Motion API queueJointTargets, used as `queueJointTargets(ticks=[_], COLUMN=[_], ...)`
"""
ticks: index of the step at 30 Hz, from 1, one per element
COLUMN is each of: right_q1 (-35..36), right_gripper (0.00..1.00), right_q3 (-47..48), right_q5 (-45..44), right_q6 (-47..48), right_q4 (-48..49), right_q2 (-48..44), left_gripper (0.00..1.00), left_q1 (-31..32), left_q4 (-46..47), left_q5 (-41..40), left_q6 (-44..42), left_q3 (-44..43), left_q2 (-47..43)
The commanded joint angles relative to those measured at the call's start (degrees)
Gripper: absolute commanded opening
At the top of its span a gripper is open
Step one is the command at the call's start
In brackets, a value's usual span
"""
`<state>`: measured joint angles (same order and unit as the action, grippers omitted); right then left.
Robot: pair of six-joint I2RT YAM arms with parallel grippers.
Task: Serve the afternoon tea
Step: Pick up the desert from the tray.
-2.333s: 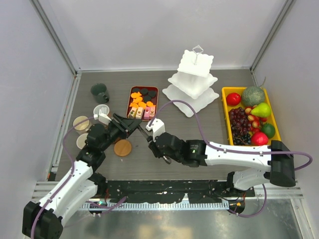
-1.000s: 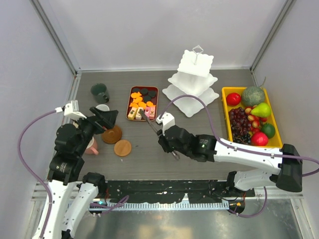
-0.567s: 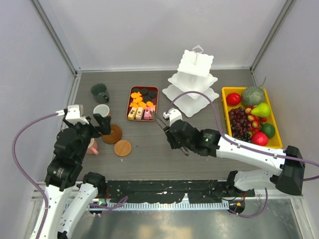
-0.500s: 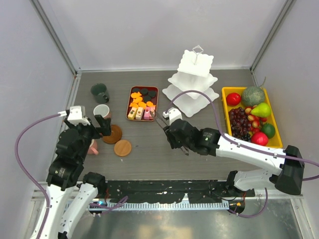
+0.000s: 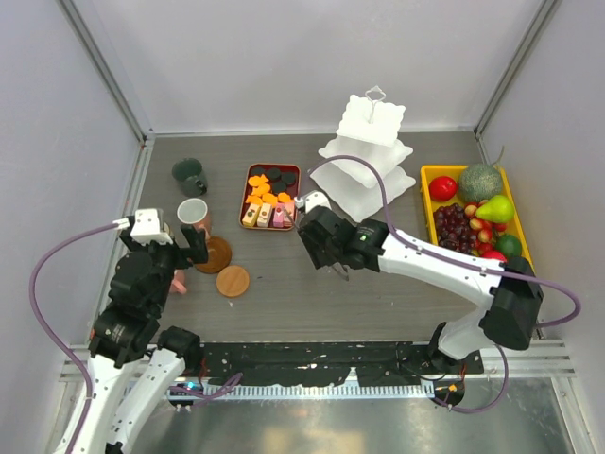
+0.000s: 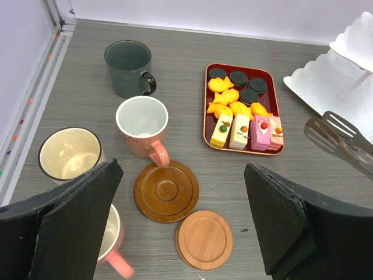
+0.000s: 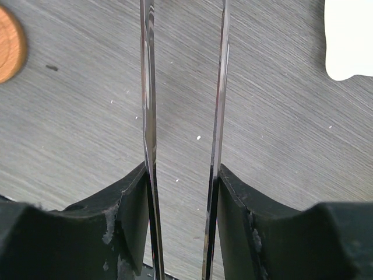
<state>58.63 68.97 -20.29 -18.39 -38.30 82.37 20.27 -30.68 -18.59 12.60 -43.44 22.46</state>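
Note:
In the right wrist view my right gripper (image 7: 182, 175) is partly open on the metal tongs (image 7: 147, 87), a finger pressing each arm; the arms stand apart with nothing between them. In the left wrist view the tongs' tips (image 6: 332, 129) hang just right of the dark red tray (image 6: 208, 125) of orange, black and pink-yellow sweets (image 6: 240, 111). My left gripper (image 6: 182, 169) is open, high above two brown coasters (image 6: 166, 191), one dark, one lighter (image 6: 204, 239). Around them stand a dark green mug (image 6: 128, 76), a pink mug (image 6: 143, 125), a cream mug (image 6: 69, 154) and a second pink mug (image 6: 111, 242). The white three-tier stand (image 5: 369, 156) is bare.
A yellow tray (image 5: 452, 170) of fruit lies at the right edge, beside the stand. The enclosure's walls close in the table on the left, back and right. The right arm's purple cable (image 5: 378, 194) loops over the stand's lowest tier.
My right arm has carried the tongs back and right, toward the tray and stand, and the tongs' arms have spread wider. My left arm has drawn back from the coasters.

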Motion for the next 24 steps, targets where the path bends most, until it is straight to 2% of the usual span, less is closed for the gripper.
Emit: queueJointTargets(ticks=[1, 10, 24], right_q1=[-1.06, -2.03, -2.73], right_gripper=[0.5, 0.5, 0.51], right_q3=[5.29, 9.69, 10.66], right_q5=[0.69, 1.49, 0.96], right_q6=[-0.33, -0.06, -0.42], right_q4=[-0.72, -0.72, -0.63], right_q2=[3.93, 12.46, 16.95], left_gripper=[0.99, 0.99, 0.99], left_q1=[0.65, 1.35, 2.4], left_q4=[1.94, 2.02, 2.11], left_q5=[-2.5, -3.21, -3.56], left_q6=[-1.26, -1.61, -1.88], left_q3=[0.46, 0.73, 0.81], left_q2=[-0.75, -1.45, -1.37])
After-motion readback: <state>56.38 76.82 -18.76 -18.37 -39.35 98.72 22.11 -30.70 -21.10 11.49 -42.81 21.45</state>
